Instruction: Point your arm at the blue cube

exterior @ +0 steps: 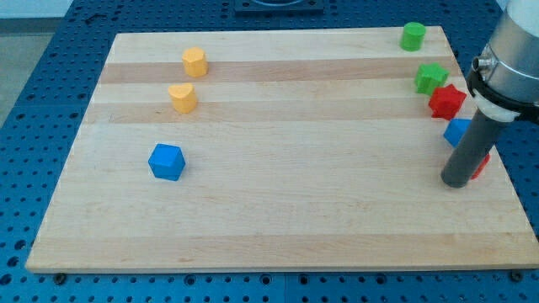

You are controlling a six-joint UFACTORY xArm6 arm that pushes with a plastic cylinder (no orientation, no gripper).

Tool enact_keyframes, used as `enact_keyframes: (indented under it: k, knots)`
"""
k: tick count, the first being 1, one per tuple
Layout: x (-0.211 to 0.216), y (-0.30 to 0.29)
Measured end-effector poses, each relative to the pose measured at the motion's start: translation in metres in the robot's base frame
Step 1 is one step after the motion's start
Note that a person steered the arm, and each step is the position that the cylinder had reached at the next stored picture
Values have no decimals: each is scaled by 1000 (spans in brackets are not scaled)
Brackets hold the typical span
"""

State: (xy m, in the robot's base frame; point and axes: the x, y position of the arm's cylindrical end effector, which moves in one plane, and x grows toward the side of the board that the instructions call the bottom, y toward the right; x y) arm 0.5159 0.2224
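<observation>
The blue cube (166,162) lies on the wooden board (278,210) at the view's left, a little below the middle. My tip (457,183) rests on the board at the far right, a long way from the cube. The rod stands right in front of a second blue block (457,130), partly hidden behind it, and a red block (482,165) that peeks out at the rod's right side.
A red star-shaped block (446,101) and a green star-shaped block (430,78) lie above my tip at the right edge. A green cylinder (413,36) sits at the top right. A yellow hexagonal block (194,61) and a yellow heart-shaped block (182,98) lie at the upper left.
</observation>
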Motion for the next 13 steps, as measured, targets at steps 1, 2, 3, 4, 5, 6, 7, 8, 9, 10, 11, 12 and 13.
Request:
enact_keyframes:
  k: [1, 2, 3, 4, 5, 6, 7, 8, 9, 10, 11, 12, 13]
  knots:
    - [16, -7]
    - [38, -19]
    - [48, -50]
    - [26, -80]
    - [-13, -89]
    - [-56, -88]
    - [-89, -102]
    - [-93, -147]
    - [-92, -204]
    - [-84, -257]
    - [-82, -303]
    - [-82, -327]
    - [-82, -347]
